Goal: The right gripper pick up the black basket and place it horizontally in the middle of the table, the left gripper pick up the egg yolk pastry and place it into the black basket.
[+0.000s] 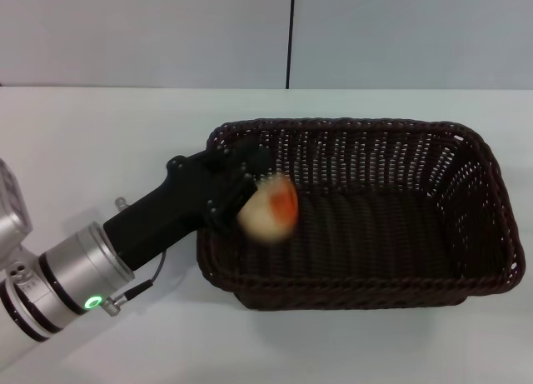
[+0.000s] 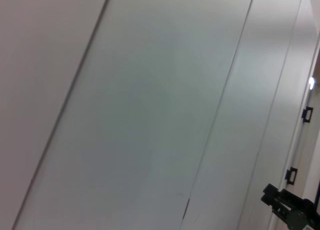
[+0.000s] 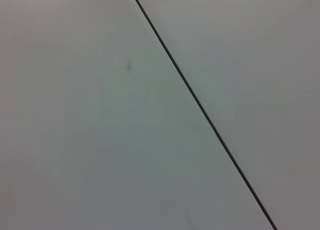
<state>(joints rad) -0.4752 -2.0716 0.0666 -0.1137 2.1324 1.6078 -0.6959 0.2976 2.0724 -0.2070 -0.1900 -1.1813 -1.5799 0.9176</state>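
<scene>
A: In the head view, your left gripper [image 1: 254, 172] reaches over the black basket [image 1: 366, 142] rim; the blurred egg yolk pastry [image 1: 269, 207] sits just beside it, grip unclear.

B: It may bounce out. Wrist views show only walls.

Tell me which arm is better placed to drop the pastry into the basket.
Left. The left pincer is over the black basket's left end with the egg yolk pastry blurred at its tip; the right arm is unseen.
</scene>
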